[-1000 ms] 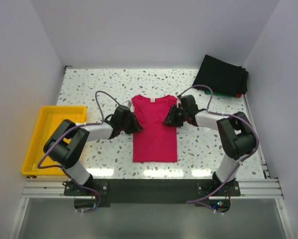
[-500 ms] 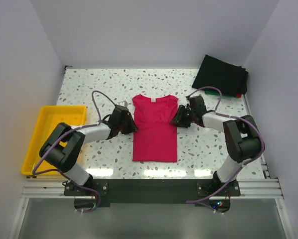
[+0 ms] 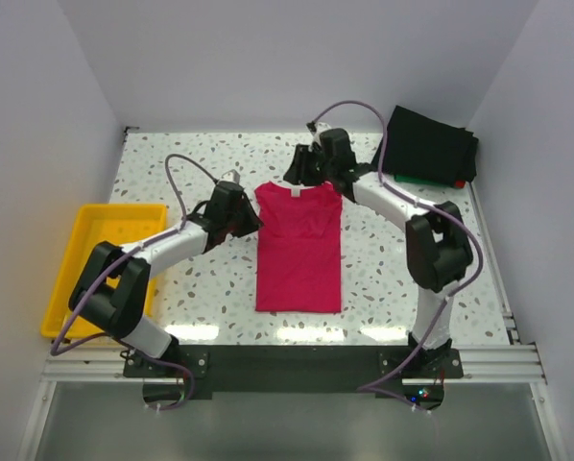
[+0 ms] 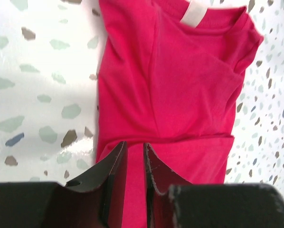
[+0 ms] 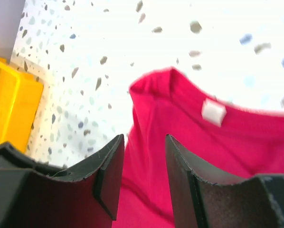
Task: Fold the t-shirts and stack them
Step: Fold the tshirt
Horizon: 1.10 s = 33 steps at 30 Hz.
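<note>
A crimson-pink t-shirt lies flat mid-table, both sleeves folded inward and its collar at the far end. Its white neck tag shows in both wrist views. My left gripper hovers at the shirt's left shoulder. Its jaws stand a narrow gap apart, with only cloth lying beneath them. My right gripper is just beyond the collar, open and holding nothing. A pile of folded black t-shirts, with green and red edges under it, sits at the back right.
A yellow tray stands on the table at its left edge and also shows as the yellow tray in the right wrist view. White walls close in the speckled table on three sides. Purple cables loop above both arms.
My right arm has swung from the shirt's right sleeve to behind the collar, and its jaws are slightly wider. My left gripper has shifted a little toward the far side along the left shoulder.
</note>
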Tool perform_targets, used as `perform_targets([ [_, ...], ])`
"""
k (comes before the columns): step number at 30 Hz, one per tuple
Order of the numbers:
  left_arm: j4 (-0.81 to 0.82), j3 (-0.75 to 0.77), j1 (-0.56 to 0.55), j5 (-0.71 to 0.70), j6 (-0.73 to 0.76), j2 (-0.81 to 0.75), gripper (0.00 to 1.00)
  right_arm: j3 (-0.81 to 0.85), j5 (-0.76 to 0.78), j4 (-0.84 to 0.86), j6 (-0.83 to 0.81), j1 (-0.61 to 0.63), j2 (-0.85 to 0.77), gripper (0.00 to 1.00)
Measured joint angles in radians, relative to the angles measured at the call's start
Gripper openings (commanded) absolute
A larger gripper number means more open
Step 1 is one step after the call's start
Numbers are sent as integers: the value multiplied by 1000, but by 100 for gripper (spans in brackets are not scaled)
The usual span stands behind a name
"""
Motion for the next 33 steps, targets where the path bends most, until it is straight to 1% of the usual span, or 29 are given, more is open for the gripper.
perform_targets([
  [5, 0, 66, 22, 3, -3, 51, 23, 254, -13, 8, -88, 24, 229, 43],
  [9, 5, 82, 27, 18, -5, 98, 21, 353, -45, 10, -124, 18, 367, 43],
  [14, 52, 84, 29, 66, -14, 192, 20, 494, -56, -27, -169, 33, 502, 43],
  [16, 72, 84, 30, 83, -17, 223, 18, 524, -55, -38, -185, 51, 523, 43],
  [21, 92, 84, 38, 101, -32, 264, 14, 532, -55, -42, -214, 95, 526, 44],
  [33, 113, 84, 43, 120, -39, 277, 13, 532, -18, -99, -291, 119, 526, 44],
])
